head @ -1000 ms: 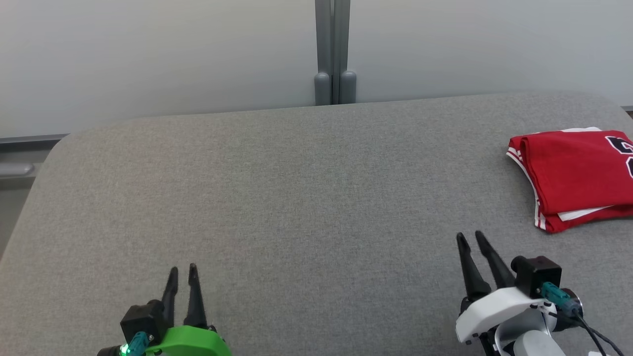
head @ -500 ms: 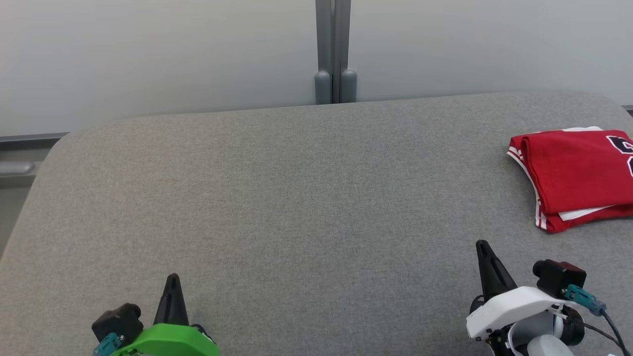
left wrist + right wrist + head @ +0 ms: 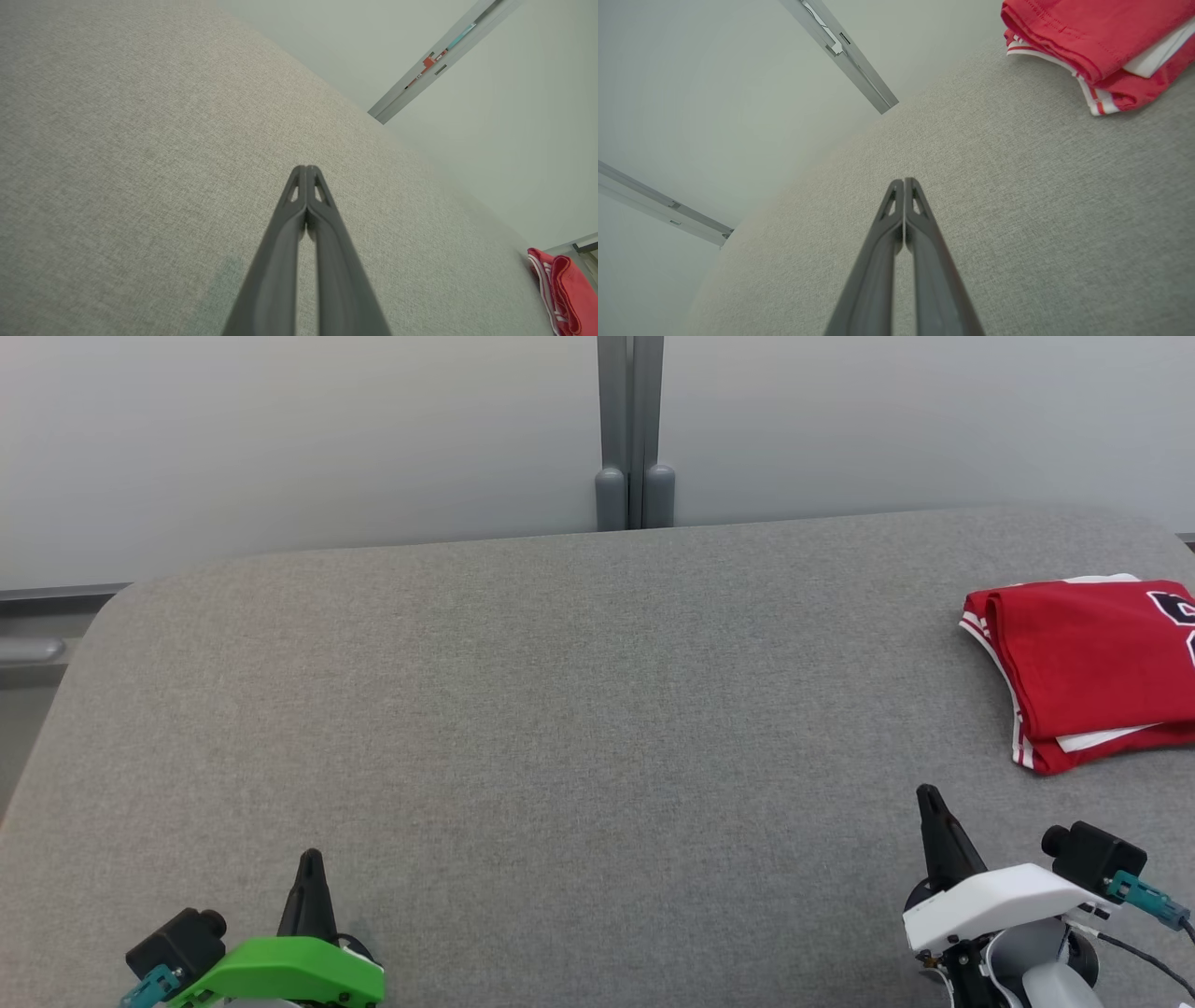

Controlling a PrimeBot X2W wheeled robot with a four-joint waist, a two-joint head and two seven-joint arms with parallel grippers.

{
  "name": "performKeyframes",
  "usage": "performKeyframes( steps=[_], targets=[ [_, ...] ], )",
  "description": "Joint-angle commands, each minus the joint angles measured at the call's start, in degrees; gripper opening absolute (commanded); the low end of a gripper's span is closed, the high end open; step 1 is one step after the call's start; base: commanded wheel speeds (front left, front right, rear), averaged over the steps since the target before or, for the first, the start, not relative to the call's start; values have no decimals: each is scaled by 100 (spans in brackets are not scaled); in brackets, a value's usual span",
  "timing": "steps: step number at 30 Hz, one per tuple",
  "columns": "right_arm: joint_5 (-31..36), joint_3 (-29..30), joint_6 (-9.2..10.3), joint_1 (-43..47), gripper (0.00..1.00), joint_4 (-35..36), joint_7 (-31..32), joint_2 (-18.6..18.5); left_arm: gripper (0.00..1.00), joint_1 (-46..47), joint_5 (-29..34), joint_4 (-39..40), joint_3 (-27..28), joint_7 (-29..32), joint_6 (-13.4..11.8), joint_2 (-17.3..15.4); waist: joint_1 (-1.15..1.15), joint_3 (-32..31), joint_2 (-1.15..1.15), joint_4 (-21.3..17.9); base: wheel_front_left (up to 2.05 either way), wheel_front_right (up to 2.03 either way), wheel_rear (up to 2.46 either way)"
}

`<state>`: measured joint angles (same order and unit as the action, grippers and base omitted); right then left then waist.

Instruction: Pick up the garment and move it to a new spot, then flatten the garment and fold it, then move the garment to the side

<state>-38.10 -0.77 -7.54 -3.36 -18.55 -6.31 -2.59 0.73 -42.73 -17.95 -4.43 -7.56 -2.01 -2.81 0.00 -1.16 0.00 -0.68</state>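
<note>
The red garment (image 3: 1088,663) lies folded on the gray table (image 3: 560,709). In the head view it is far over at 3 o'clock, and part of it runs off the edge of the picture. It has white stripes along its side and a bit of a black mark on top. A white layer peeks out between the red layers. Nothing touches it. The left gripper (image 3: 309,857) has a green body and sits low at 7 o'clock. Its two dark fingers are pressed tight together with nothing between them. The right gripper (image 3: 928,793) has a white body and sits low at 5 o'clock. Its fingers are pressed tight together too, holding nothing. I cannot tell if the tips touch the table. From the right gripper the garment is at about 1 o'clock, near but apart. It is well apart from the left gripper. In the left wrist view the garment is a small red bit at 4 o'clock. In the right wrist view it looks big at 1 o'clock. A gray post (image 3: 632,429) stands against the pale wall (image 3: 280,448) at 12 o'clock, behind the table.
</note>
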Motion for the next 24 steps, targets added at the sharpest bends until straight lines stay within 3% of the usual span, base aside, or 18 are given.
performKeyframes(
  steps=[1,24],
  targets=[
    [-211,41,2,-167,0,113,43,-17,0,206,-186,101,60,42,57,-9,0,2,0,1,0,0,0],
    [-1899,270,4,-225,0,236,448,-25,0,337,-1734,204,403,490,352,-11,0,33,0,17,0,0,0]
  ],
)
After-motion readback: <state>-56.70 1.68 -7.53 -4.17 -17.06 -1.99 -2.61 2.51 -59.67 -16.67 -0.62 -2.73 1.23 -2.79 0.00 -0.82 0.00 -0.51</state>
